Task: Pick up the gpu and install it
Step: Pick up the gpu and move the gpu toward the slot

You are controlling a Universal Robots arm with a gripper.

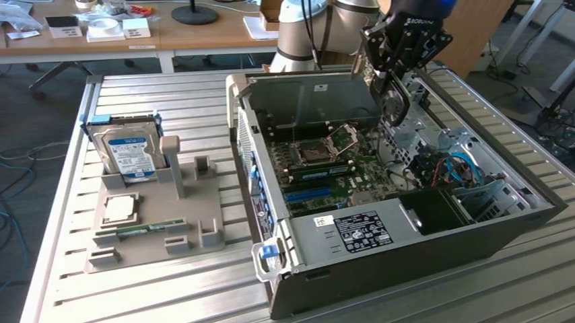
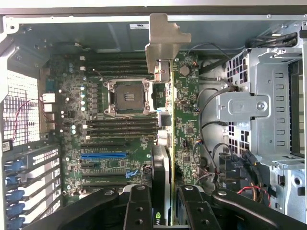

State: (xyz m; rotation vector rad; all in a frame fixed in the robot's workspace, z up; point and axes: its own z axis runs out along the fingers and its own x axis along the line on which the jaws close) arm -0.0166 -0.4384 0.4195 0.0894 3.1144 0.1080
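While the claw (image 1: 391, 79) clamps the gpu (image 1: 395, 102) edge-on, the card hangs above the open computer case (image 1: 359, 235) — over its motherboard (image 2: 120, 143), near the far edge of the bench (image 1: 161, 296).

bright daylight is thrown across the ribbed tabletop (image 1: 503, 94), strongest toward the exterior view's left, and pale glare is seen on its slats. the computer case (image 1: 359, 235) is shaded inside. in the wrist view the fingers (image 2: 139, 211) are rendered nearly black, and the bracket of the gpu (image 2: 164, 96) is washed pale.
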